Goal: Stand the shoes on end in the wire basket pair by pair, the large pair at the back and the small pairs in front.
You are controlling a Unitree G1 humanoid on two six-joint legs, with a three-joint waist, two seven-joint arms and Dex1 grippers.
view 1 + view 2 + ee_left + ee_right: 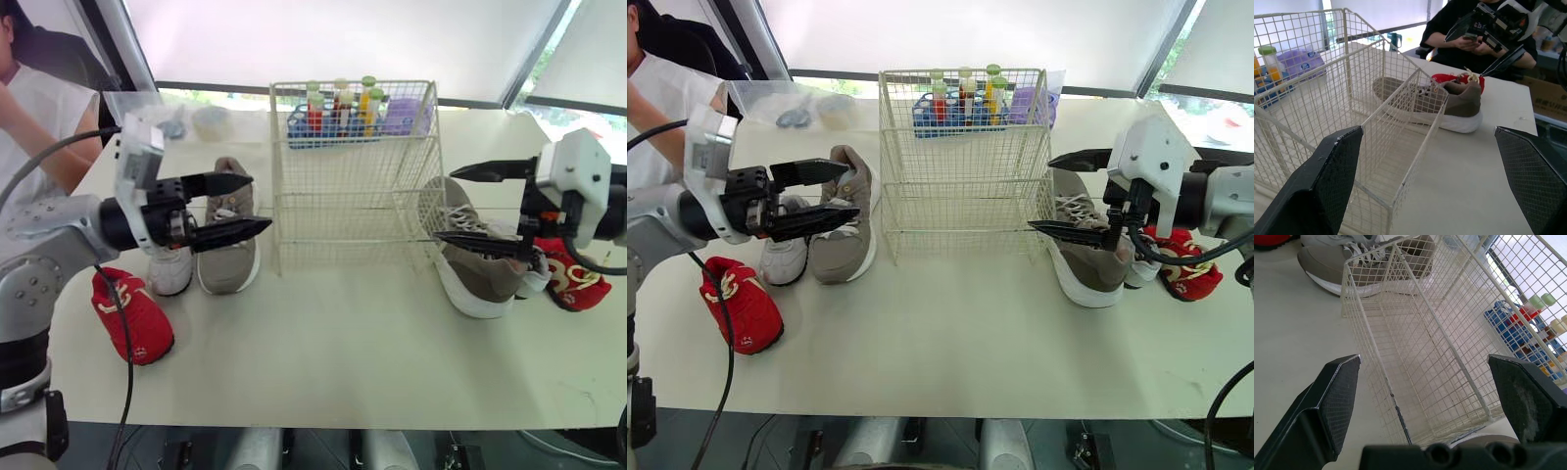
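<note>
Basket (355,176) empty, mid-table (323,352) near the far edge; rack (333,125) of capped tubes behind it; left wrist view shows a person (1447,29) in black beyond the right grey shoe (1449,103); left grey shoe (231,250), white shoe (171,274) and red shoe (132,315) lie flat toward the left edge; left gripper (262,202) and right gripper (443,206) gape wide, holding nothing, flanking the basket.
</note>
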